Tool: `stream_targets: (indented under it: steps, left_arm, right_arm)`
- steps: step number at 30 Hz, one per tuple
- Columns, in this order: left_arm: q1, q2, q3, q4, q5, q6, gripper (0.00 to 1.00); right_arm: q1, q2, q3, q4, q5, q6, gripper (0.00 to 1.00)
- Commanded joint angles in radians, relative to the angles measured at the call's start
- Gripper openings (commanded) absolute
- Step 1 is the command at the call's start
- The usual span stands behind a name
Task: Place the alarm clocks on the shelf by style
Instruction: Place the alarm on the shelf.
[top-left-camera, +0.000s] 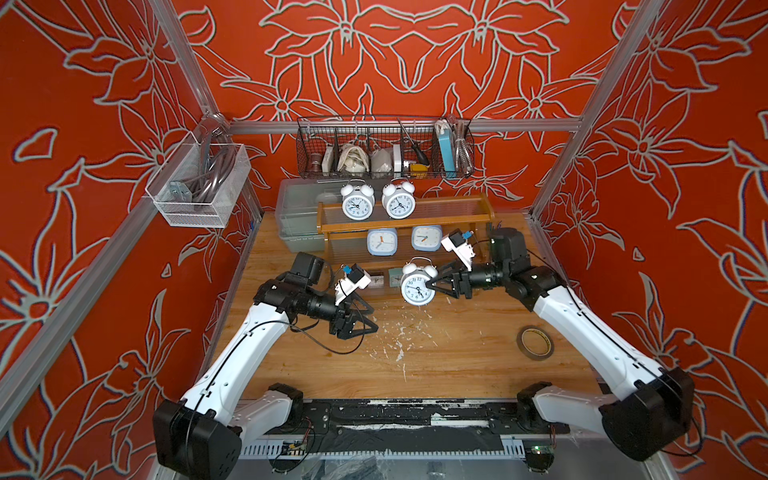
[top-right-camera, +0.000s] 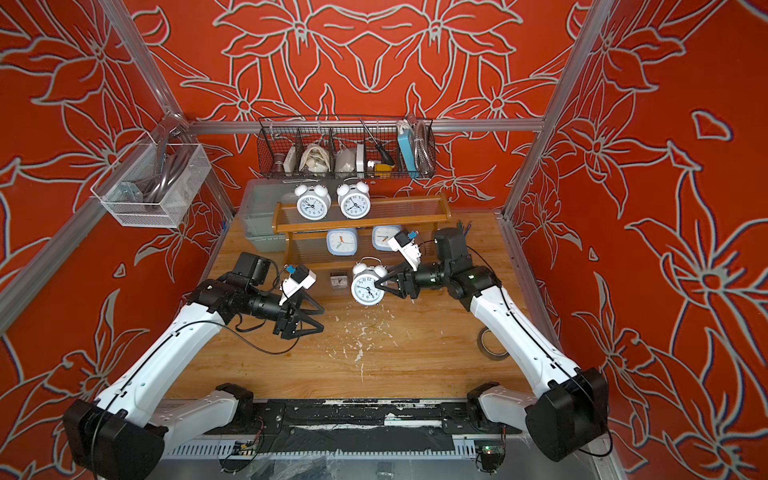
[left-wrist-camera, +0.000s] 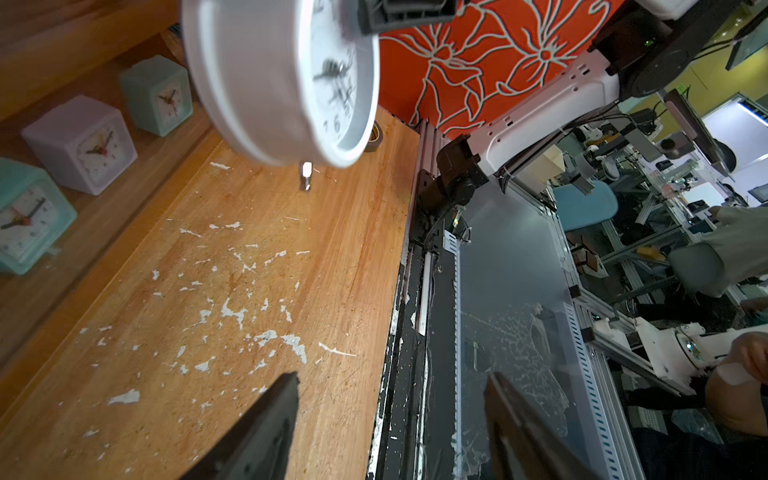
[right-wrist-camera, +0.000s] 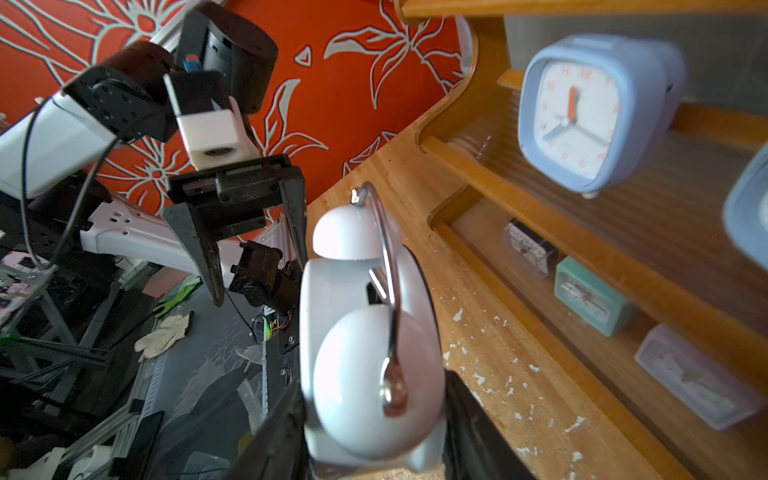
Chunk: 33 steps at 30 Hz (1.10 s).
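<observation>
White twin-bell alarm clock (top-left-camera: 417, 286) held above worktop (top-left-camera: 436, 357), just in front of shelf (top-left-camera: 457, 204), low tier. Clamped face-to-back by right end effector (top-left-camera: 430, 286). Likely light, rigid, smooth-shelled so slippery; face lens, bells, wire handle probably fragile. Best hold: across case body. Left end effector (top-left-camera: 372, 320) spread, empty, near. Two matching clocks (top-left-camera: 358, 203) on top tier.

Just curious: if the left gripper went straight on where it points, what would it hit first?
Probably the wooden table, its white-flecked patch near the front edge; nothing stands between. The left gripper seems tilted downward, though depth is hard to judge.
</observation>
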Motion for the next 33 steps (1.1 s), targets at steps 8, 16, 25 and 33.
stream_targets:
  steps: [8, 16, 25, 33]
  left_arm:
    - [0.035, -0.021, -0.021, 0.004, 0.066, 0.000, 0.72]
    - [0.036, -0.028, -0.041, -0.012, 0.074, 0.002, 0.72]
    - [0.040, -0.032, -0.045, -0.019, 0.074, 0.002, 0.72]
    - [0.049, -0.032, -0.049, -0.019, 0.073, 0.002, 0.72]
  right_arm:
    - [-0.127, 0.148, 0.543, -0.427, 0.113, -0.273, 0.33]
    - [-0.162, 0.281, 0.811, -0.500, 0.145, -0.288, 0.33]
    - [-0.188, 0.432, 0.978, -0.510, 0.175, -0.270, 0.33]
    - [-0.209, 0.546, 1.071, -0.478, 0.162, -0.255, 0.33]
